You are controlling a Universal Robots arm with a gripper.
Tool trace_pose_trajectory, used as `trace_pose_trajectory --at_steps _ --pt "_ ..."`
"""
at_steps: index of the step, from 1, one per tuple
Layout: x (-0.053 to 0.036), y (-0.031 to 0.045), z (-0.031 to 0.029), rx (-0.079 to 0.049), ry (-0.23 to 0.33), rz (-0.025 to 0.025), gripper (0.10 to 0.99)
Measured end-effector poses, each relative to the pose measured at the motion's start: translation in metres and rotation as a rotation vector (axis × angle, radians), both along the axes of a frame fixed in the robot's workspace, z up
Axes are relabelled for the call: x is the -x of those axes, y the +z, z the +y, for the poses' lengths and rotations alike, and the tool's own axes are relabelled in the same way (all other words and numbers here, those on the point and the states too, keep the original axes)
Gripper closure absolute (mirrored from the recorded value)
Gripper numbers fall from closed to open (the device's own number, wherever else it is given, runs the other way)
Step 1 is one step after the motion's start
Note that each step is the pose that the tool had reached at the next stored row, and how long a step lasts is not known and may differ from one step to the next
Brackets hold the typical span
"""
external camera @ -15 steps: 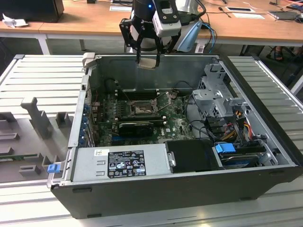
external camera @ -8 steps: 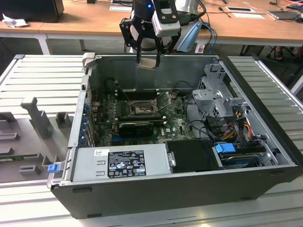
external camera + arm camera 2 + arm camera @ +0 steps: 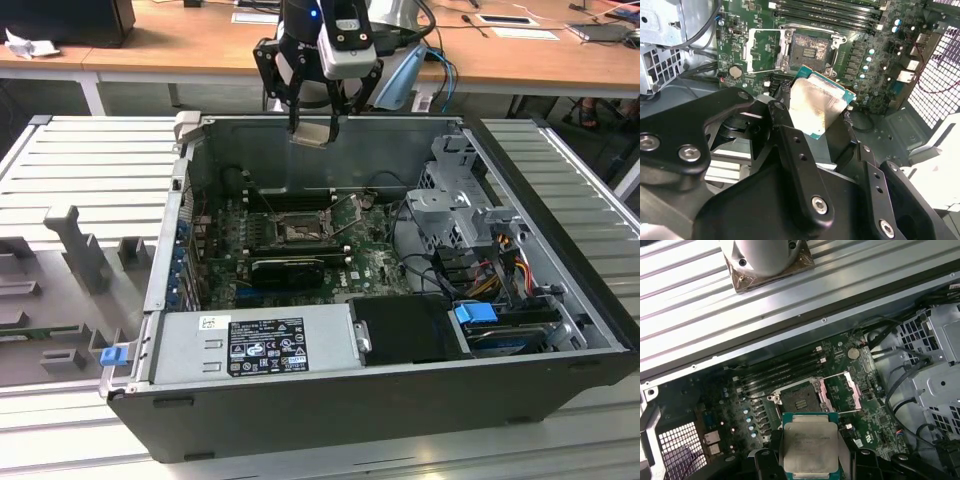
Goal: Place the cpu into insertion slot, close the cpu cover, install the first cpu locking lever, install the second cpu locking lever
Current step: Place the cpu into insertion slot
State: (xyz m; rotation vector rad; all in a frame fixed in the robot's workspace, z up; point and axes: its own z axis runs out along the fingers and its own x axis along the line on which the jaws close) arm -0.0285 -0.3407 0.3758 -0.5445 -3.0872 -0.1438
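My gripper (image 3: 316, 128) hangs above the inside of the open computer case (image 3: 560, 300), shut on the cpu (image 3: 312, 134). The cpu (image 3: 810, 445) is a silvery square chip with a teal-edged underside, pinched by its two sides between the black fingers (image 3: 790, 135). Below it on the green motherboard lies the insertion slot (image 3: 297, 235), a square black socket with nothing in it (image 3: 800, 400). The cpu cover (image 3: 765, 50) stands flipped open beside the slot (image 3: 810, 47), showing in the first wrist view as a metal frame (image 3: 840, 392).
Inside the case are a black graphics card (image 3: 288, 268), a grey power supply (image 3: 255, 345), a metal drive cage (image 3: 460, 200) and bundled cables (image 3: 500, 260). Memory slots (image 3: 780, 372) run beside the socket. Grey ribbed platforms flank the case, with fixture blocks (image 3: 75, 245) on the exterior view's left.
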Motion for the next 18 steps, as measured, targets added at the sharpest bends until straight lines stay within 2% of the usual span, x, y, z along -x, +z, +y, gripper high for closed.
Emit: trace_pose_trajectory --at_steps 4,16,18 --pt "0.0 -0.0017 -0.0001 0.001 -0.002 0.0001 0.557" --pt "0.0 -0.0032 -0.0001 0.004 -0.171 0.0 0.557" --pt "0.0 -0.0033 -0.0001 0.004 -0.186 0.0001 0.557"
